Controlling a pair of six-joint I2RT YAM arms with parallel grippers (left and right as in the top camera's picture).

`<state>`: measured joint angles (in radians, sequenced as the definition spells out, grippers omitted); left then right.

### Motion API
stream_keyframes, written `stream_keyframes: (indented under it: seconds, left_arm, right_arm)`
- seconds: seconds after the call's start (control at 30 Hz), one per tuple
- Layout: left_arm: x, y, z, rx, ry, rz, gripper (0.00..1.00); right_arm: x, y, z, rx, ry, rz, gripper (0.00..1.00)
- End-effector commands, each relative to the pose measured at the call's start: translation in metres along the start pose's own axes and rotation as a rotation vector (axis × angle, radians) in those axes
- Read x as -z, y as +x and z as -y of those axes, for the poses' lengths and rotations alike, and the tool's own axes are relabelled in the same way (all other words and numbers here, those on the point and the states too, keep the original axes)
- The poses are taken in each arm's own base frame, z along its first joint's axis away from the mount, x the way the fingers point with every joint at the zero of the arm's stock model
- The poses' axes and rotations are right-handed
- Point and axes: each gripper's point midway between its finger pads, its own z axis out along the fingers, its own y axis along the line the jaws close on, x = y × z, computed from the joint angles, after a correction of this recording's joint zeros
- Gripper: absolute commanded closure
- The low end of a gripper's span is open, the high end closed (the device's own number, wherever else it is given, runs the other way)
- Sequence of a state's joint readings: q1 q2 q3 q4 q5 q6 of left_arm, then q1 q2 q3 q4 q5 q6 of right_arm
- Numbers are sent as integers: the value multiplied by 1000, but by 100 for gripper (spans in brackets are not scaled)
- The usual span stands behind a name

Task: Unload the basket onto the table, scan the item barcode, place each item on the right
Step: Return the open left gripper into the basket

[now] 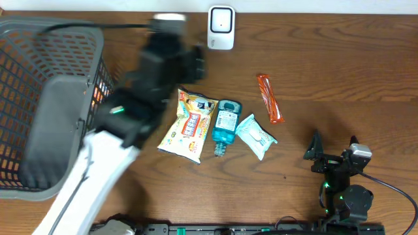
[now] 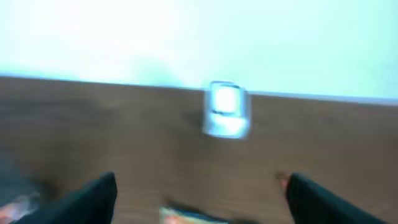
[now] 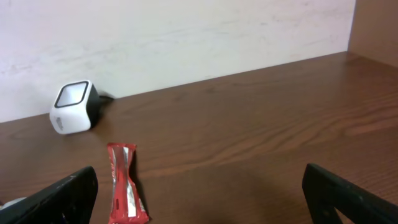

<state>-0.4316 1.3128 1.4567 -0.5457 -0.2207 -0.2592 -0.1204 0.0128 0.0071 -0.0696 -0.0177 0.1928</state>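
Wooden table [image 1: 339,72] | left gripper [image 2: 202,186] wide open, empty | right gripper [image 3: 200,180] likewise | basket [image 1: 52,59] — overhead only

overhead: top-down over table [image 1: 339,72] | both wrists: left high, right low, facing wall [image 3: 186,37] | shared: scanner [image 1: 221,27]

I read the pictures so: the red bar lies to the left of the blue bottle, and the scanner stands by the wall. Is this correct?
Not quite. The overhead view shows the red bar to the right of the blue bottle, not to the left. The scanner does stand by the wall.
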Motion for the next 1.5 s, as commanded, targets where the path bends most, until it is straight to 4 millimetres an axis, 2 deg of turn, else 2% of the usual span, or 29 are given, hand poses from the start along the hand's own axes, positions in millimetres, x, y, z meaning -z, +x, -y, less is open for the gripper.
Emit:
stream_keyframes:
  seconds: [0.0, 0.1, 0.23, 0.37, 0.53, 0.67, 0.73, 0.83, 0.97, 1.03, 1.1, 1.27, 1.47]
  left_arm:
    - [24, -26, -76, 47, -217, 75, 7]
    - [41, -25, -141, 193, -376, 76, 6]
    - [60, -4, -216, 381, -578, 34, 1]
    - [63, 17, -253, 501, -599, -39, 0]
    - [45, 44, -285, 636, -545, -150, 2]
    - [20, 76, -303, 673, -479, -289, 2]
    - [-2, 95, -306, 650, -389, -382, 2]
    - [-23, 119, -308, 610, -324, -485, 2]
    - [-43, 156, -316, 598, -306, -610, 2]
    - [-51, 170, -320, 604, -300, -652, 0]
    - [-58, 181, -322, 603, -295, -684, 3]
    - [-72, 195, -329, 610, -293, -708, 4]
    - [-88, 196, -338, 593, -291, -675, 4]
  right_arm:
    - [0, 0, 3, 10, 13, 2, 1]
    - [0, 0, 3, 11, 14, 2, 1]
    - [0, 0, 3, 11, 13, 2, 1]
    - [0, 0, 3, 11, 13, 2, 1]
    - [0, 0, 3, 11, 13, 2, 1]
    - [0, 0, 3, 10, 13, 2, 1]
    - [0, 0, 3, 11, 14, 2, 1]
    - [0, 0, 3, 11, 13, 2, 1]
    - [0, 0, 3, 11, 13, 2, 1]
    - [0, 0, 3, 11, 13, 2, 1]
    - [0, 0, 3, 11, 13, 2, 1]
    - [0, 0, 3, 11, 13, 2, 1]
    - [0, 0, 3, 11, 14, 2, 1]
